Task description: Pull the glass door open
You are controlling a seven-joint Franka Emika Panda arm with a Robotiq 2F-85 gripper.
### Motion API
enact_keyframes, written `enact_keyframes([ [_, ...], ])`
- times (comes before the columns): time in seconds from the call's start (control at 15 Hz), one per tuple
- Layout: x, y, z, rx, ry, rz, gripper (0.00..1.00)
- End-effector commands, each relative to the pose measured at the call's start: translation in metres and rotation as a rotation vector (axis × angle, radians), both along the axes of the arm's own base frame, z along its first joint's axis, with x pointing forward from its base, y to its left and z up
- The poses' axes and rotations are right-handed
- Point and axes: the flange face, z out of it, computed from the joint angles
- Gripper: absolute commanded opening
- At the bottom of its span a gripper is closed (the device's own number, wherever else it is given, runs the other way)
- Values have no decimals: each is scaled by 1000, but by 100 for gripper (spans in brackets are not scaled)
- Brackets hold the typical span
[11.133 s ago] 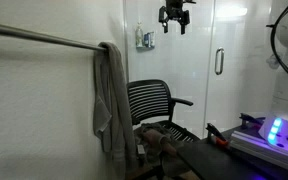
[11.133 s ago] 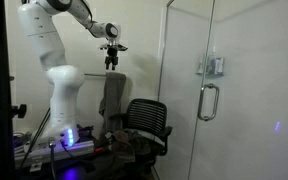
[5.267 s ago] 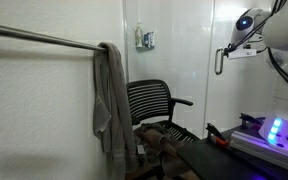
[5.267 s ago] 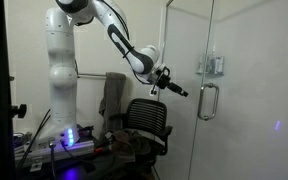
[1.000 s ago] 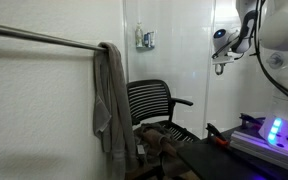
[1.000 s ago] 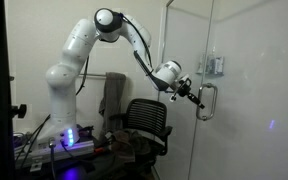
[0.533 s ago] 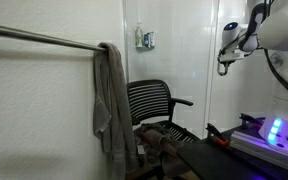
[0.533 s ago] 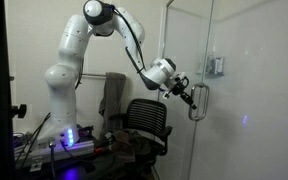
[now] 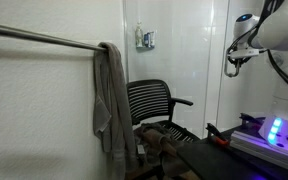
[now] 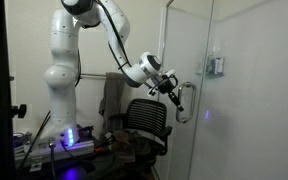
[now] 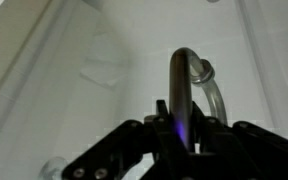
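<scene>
The glass door [image 10: 198, 140] is a tall frosted panel with a short silver bar handle [image 10: 184, 101] near its free edge. It stands swung partly out from its frame, toward the arm. My gripper [image 10: 176, 90] is shut on that handle. In the wrist view the handle [image 11: 180, 85] runs up between the black fingers [image 11: 156, 128], and the gripper [image 11: 181, 132] clamps its lower part. In an exterior view the handle shows beside the gripper [image 9: 234, 62] at the door's edge.
A black office chair [image 10: 144, 120] [image 9: 156, 105] stands close beside the door's swing path. A grey cloth [image 9: 109, 95] hangs from a metal rail [image 9: 44, 38]. A few bottles stand on a small shelf. The robot base [image 10: 64, 100] stands beside the chair.
My gripper, now shut on the handle, has drawn back toward the robot base. The handle and the door's free edge came with it, so the door has swung further out.
</scene>
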Motion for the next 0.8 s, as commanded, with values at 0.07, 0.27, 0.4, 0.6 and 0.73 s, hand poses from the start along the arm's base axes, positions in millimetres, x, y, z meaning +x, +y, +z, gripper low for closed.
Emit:
enact_keyframes([
  [0.07, -47, 7, 13, -22, 145, -16, 6],
  [0.27, -63, 8, 23, 10, 161, -67, 6],
  [0.4, -73, 8, 31, 35, 172, -104, 6],
  [0.6, -82, 7, 43, 85, 184, -158, 6],
  [0.73, -87, 3, 50, 115, 195, -188, 6],
])
